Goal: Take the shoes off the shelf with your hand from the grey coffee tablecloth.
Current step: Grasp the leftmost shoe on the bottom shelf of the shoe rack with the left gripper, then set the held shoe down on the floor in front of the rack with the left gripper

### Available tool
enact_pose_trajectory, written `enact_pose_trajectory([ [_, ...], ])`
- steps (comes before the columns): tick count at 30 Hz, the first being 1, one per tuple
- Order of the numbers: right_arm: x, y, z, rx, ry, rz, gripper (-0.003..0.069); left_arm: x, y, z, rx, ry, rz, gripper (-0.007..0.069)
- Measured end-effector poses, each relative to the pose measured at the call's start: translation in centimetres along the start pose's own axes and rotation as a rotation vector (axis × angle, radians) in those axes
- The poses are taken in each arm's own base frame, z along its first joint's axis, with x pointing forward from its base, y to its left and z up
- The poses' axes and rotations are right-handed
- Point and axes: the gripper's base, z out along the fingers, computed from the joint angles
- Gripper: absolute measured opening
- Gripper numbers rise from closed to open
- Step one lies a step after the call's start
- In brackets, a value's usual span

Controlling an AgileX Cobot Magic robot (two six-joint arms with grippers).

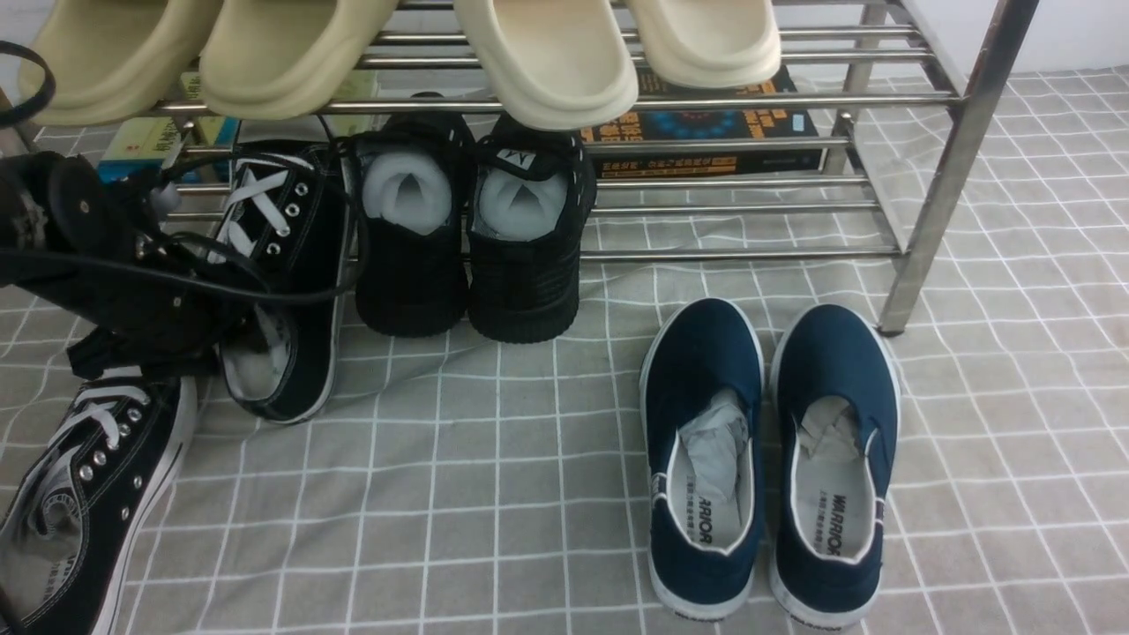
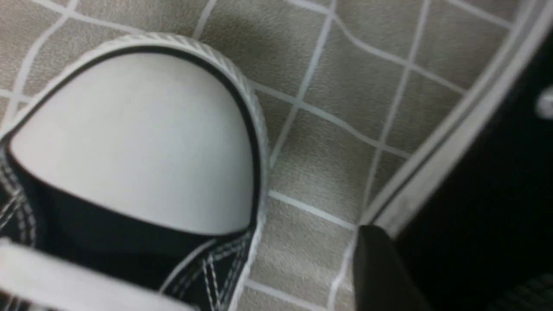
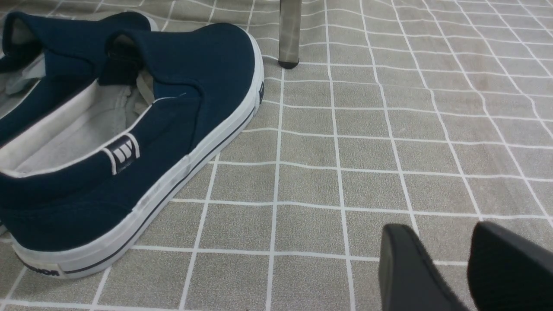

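- Black canvas sneakers with white laces (image 1: 313, 357): lower left and upper left, front view.
- Black left gripper (image 1: 231, 339): at the upper one's opening; cannot tell jaw state.
- Black right gripper (image 3: 440, 231): jaws apart.

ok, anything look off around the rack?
Yes: the black canvas sneakers don't match up. One sits on the grey cloth in front, the other leans on the shelf, while the navy slip-ons stand side by side.
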Motion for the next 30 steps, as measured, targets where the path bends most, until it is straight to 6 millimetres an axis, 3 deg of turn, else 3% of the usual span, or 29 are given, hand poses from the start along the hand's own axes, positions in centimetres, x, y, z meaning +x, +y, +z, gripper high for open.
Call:
enact_pose_trajectory([
  [3, 0.0, 0.0, 0.0, 0.000, 0.000, 0.000, 0.0239, 0.0, 0.0, 0.3, -0.001, 0.002, 0.000, 0.0210],
  [5, 0.0, 0.0, 0.0, 0.000, 0.000, 0.000, 0.0239, 0.1, 0.1, 0.2, -0.004, 0.006, 0.007, 0.0083],
  [8, 0.0, 0.0, 0.0, 0.000, 0.000, 0.000, 0.0239, 0.2, 0.0, -0.6, -0.010, 0.022, 0.026, 0.0024],
  [14, 0.0, 0.0, 0.0, 0.000, 0.000, 0.000, 0.0239, 0.8, 0.0, -5.5, -0.030, 0.075, 0.060, 0.0015],
  [18, 0.0, 0.0, 0.0, 0.000, 0.000, 0.000, 0.0239, 2.4, 0.4, -8.8, -0.074, 0.198, 0.073, 0.0015],
  [23, 0.0, 0.0, 0.0, 0.000, 0.000, 0.000, 0.0239, 3.7, 1.0, -9.1, -0.092, 0.252, 0.072, 0.0015],
  [30, 0.0, 0.0, 0.0, 0.000, 0.000, 0.000, 0.0239, 5.5, 1.9, -7.9, -0.111, 0.289, 0.069, 0.0018],
])
